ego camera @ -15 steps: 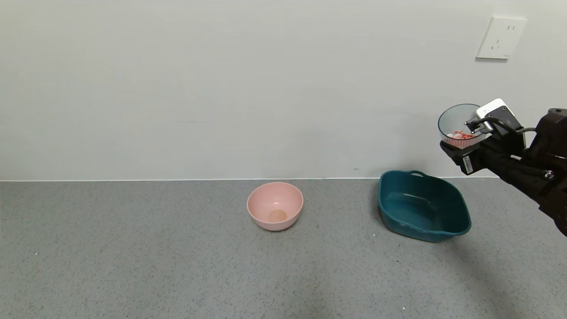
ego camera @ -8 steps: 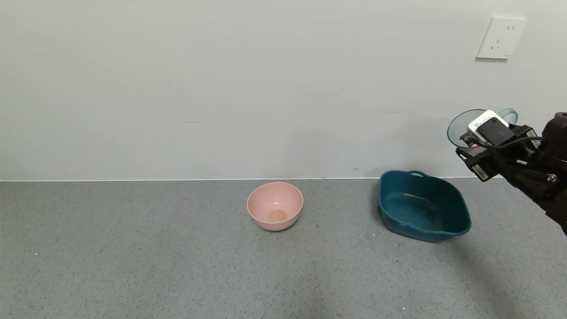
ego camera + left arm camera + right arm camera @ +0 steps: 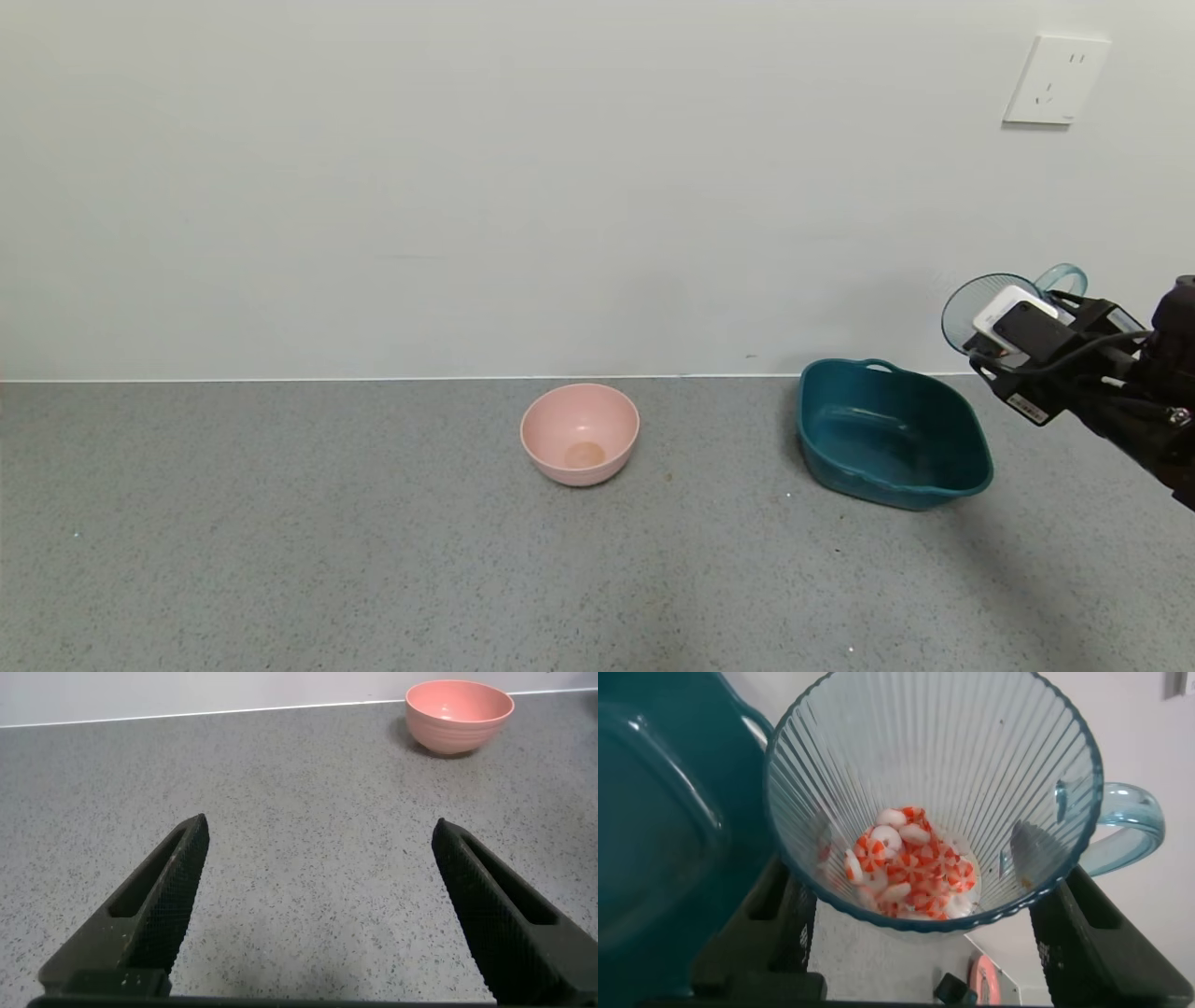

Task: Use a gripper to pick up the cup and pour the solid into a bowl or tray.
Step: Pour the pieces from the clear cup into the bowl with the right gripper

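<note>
My right gripper is shut on the ribbed blue-green cup and holds it in the air, just right of and above the dark teal basin. The cup is tilted with its mouth toward the basin and its handle up. In the right wrist view the cup sits between the jaws, with the red and white round pieces heaped at its bottom and the basin's wall beside it. My left gripper is open and empty over bare table.
A small pink bowl stands on the grey table left of the basin, and shows far off in the left wrist view. A white wall runs behind the table, with a socket plate at upper right.
My right gripper has lowered and drifted right with the cup, and the cup has rolled so its handle shows at the top. The basin and the pink bowl have not moved.
</note>
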Motion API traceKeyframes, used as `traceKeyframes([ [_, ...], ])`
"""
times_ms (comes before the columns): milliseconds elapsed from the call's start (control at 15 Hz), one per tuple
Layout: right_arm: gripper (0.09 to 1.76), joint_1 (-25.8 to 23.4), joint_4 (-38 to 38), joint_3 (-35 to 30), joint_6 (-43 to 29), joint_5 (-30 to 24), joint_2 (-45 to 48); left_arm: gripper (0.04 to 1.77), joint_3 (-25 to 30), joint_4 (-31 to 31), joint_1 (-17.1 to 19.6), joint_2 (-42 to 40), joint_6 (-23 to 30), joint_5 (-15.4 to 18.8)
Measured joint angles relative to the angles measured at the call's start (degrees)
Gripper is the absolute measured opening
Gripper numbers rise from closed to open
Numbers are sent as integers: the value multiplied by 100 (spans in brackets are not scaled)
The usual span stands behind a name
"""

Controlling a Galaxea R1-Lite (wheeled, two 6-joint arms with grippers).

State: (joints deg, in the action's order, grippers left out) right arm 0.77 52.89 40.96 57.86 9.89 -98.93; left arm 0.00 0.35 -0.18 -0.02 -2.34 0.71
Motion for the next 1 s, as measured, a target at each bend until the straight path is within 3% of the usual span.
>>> traceKeyframes([
  [333, 134, -11, 5, -527, 937, 227, 87, 172, 0, 0, 0, 0, -2, 0],
  [533, 134, 11, 5, -645, 1146, 308, 52, 172, 0, -2, 0, 0, -2, -2],
  [1000, 134, -134, 441, -172, 3089, 297, -367, 172, -2, -2, 0, 0, -2, 0],
])
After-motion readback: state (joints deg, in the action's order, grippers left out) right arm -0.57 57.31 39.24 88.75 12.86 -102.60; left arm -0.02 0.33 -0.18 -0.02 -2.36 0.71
